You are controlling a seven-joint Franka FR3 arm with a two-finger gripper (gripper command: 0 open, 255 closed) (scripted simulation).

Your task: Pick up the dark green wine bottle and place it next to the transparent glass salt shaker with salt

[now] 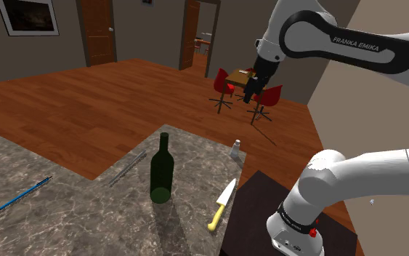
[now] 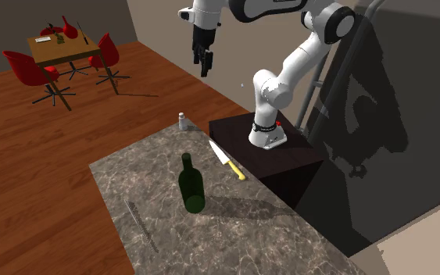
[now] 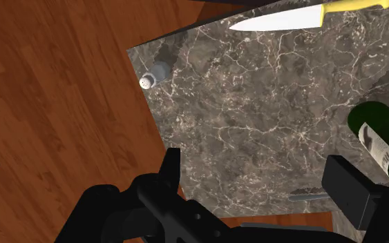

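Shoulder view: we find the bottle (image 1: 161, 173) standing mid-counter (image 1: 65, 211), well apart from the shaker (image 1: 235, 150), the gripper (image 1: 252, 89) high above with fingers wide apart and empty; we judge the bottle heavy, slick and breakable, best clasped around its body.

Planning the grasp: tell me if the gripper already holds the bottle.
No, the open gripper hangs high above the counter, apart from the upright bottle.

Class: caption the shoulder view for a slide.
Robot arm poised high; marble counter holds upright green wine bottle, salt shaker, yellow-handled knife, blue pen.
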